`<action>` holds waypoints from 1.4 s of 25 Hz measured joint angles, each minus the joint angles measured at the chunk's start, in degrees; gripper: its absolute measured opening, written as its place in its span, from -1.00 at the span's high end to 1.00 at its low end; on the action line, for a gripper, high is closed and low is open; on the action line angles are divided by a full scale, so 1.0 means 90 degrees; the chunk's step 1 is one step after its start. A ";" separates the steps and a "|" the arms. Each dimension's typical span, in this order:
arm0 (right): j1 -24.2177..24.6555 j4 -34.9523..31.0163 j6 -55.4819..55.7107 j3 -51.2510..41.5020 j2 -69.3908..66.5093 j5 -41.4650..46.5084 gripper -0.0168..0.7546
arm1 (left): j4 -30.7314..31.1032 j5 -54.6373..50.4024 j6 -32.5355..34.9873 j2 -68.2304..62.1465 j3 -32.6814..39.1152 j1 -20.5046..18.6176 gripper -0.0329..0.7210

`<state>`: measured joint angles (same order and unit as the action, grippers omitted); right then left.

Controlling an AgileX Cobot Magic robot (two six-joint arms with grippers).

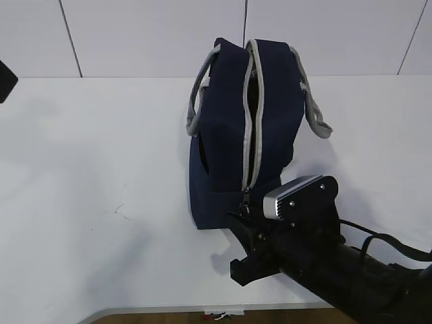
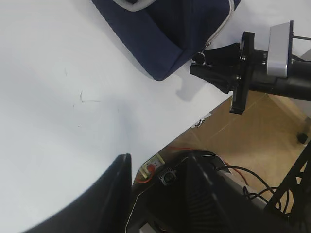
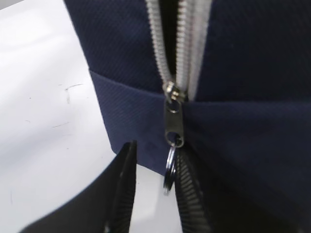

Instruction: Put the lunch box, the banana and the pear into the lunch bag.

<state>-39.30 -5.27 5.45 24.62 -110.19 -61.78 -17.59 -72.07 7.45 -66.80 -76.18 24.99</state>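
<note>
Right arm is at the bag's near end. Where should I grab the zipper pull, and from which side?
Take the ring hanging below the metal slider, not the slider itself: it dangles free of the lunch bag fabric, edge-on between the right gripper fingers. Come straight in from the near end, where the gripper sits open, and close across the ring's flat faces.

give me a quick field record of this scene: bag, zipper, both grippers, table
lunch bag: navy, standing on the white table, grey handles drooping to either side
zipper: unzipped almost to the end nearest the right arm, ring pull hanging
right gripper: open, fingers either side of the ring pull, not closed on it
left gripper: away from the bag, over the table edge; state unclear
food items: none visible
</note>
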 joint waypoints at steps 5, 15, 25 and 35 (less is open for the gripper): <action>0.0000 0.0000 0.0000 0.0000 0.0000 0.0010 0.34 | 0.0000 0.0000 0.0000 0.0000 0.0000 0.0000 0.15; 0.0000 -0.0191 0.0000 0.0000 0.0000 0.0039 0.52 | 0.0000 0.0000 0.0000 0.0000 0.0000 0.0000 0.15; 0.0000 -0.0220 0.0000 0.0000 0.0000 0.0179 0.77 | 0.0000 0.0000 0.0000 0.0000 0.0000 0.0000 0.15; 0.0000 -0.0234 0.0000 0.0000 0.0079 0.0375 0.92 | -0.0037 0.0000 0.0000 0.0000 0.0000 0.0000 0.15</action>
<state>-39.30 -7.38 5.45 24.62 -109.48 -58.41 -17.92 -72.07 7.45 -66.80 -76.18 24.99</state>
